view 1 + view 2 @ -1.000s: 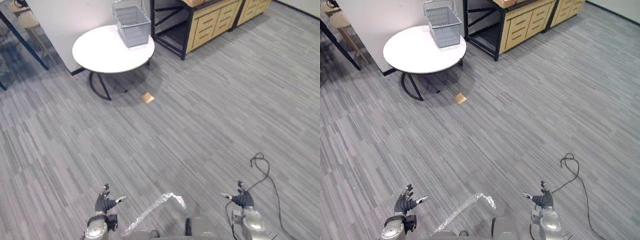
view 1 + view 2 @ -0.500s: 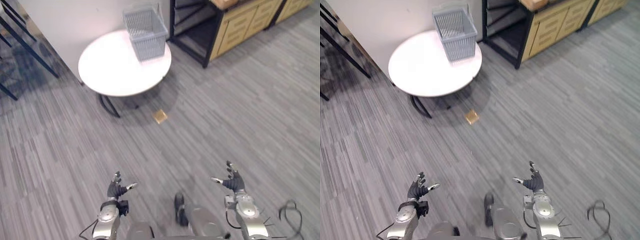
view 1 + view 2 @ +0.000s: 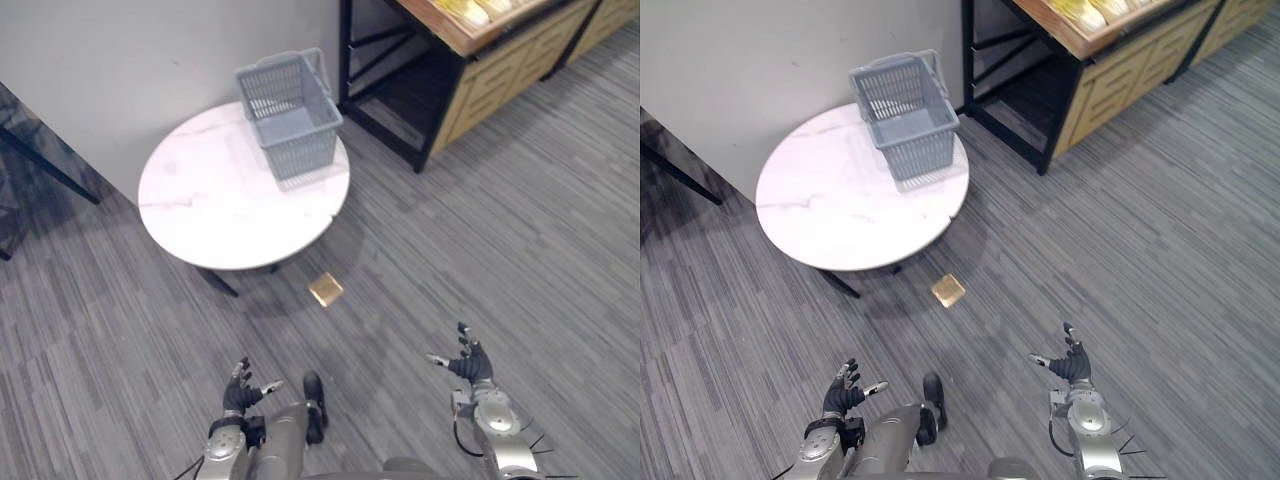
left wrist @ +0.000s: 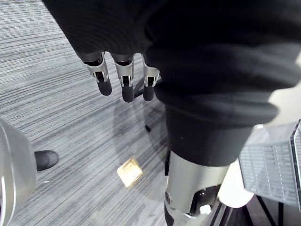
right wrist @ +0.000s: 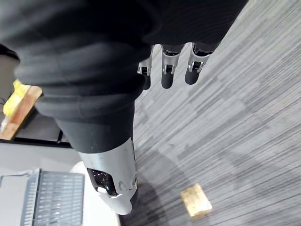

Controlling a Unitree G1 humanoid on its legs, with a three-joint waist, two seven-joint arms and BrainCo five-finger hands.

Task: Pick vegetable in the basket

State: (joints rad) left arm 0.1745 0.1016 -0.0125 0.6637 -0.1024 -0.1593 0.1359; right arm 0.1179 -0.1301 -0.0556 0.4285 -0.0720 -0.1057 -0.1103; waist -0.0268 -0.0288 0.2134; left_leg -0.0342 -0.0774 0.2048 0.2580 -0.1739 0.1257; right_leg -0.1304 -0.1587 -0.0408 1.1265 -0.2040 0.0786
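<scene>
Two empty hands spread open, left hand (image 3: 240, 391) and right hand (image 3: 470, 365); the grey mesh basket (image 3: 302, 146) sits well ahead, nearer the left.

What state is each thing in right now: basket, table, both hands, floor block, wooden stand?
basket: upright on the table, nothing visible inside.
table: standing, carrying the basket.
left hand: open, holding nothing.
right hand: open, holding nothing.
block: lying flat on the floor by the table.
stand: yellow items lying on top.
</scene>
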